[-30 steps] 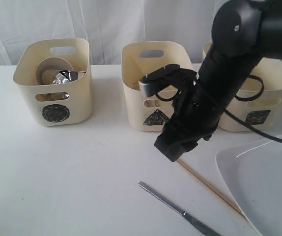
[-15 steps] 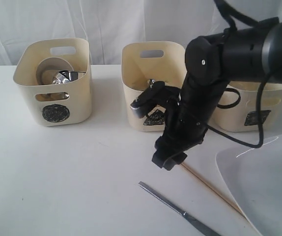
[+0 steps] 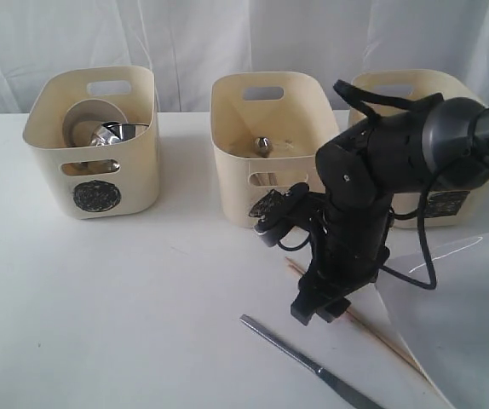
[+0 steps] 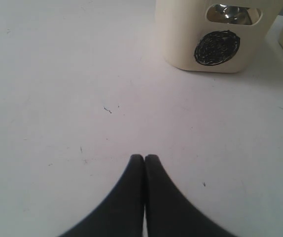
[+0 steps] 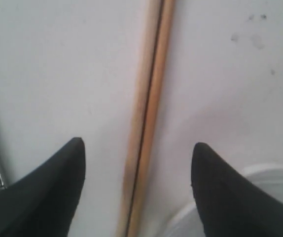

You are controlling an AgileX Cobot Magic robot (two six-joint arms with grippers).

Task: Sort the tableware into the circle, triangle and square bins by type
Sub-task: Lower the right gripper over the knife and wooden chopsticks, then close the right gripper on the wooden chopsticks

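Right wrist view, right gripper [image 5: 137, 144] spread astride chopsticks [image 5: 154, 74], plate [image 5: 273, 176] beside; left gripper [image 4: 144, 157] closed.

Black scribbled circle [image 3: 97, 195] on left bin [image 3: 50, 136], no legible words

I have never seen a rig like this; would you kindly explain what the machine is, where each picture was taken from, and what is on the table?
It is a robot with two arms, each ending in a two-fingered gripper. One camera stands off the arms; one rides on each wrist. On the table stand a circle bin, triangle bin and square bin. Chopsticks, a knife and a white plate lie loose. The right gripper hangs open over the chopsticks; the left gripper is shut, empty.
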